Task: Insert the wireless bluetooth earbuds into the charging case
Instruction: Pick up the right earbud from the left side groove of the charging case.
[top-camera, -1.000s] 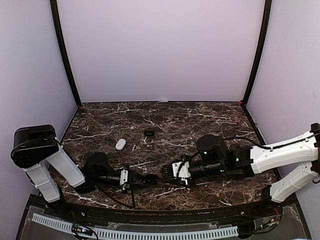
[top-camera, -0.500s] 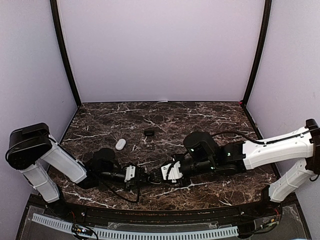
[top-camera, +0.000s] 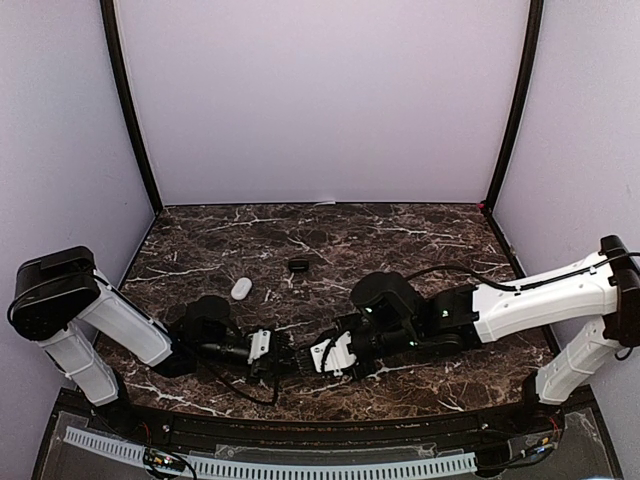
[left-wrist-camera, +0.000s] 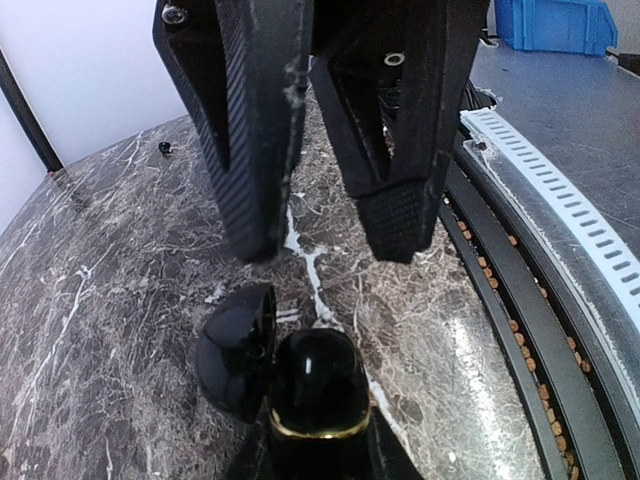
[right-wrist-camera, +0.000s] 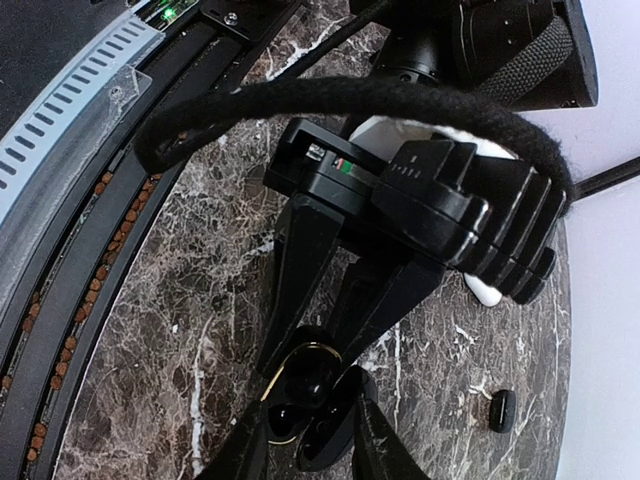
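Left gripper (top-camera: 287, 362): I see it clamped on the open black case (left-wrist-camera: 290, 375), lid swung aside. Right gripper (top-camera: 305, 358): narrowly parted at the case mouth, apparently holding no earbud, though I cannot tell for certain. Advice: I'd fetch an earbud, align over the socket, press gently, release only once seated. Spares: white case (top-camera: 241, 288), black box (top-camera: 298, 265), well apart.

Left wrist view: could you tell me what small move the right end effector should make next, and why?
Probably draw the right end effector back from the charging case. The lid stands open, the left end effector holds the case, and I see no earbud between the right jaws, so it likely needs to fetch one.
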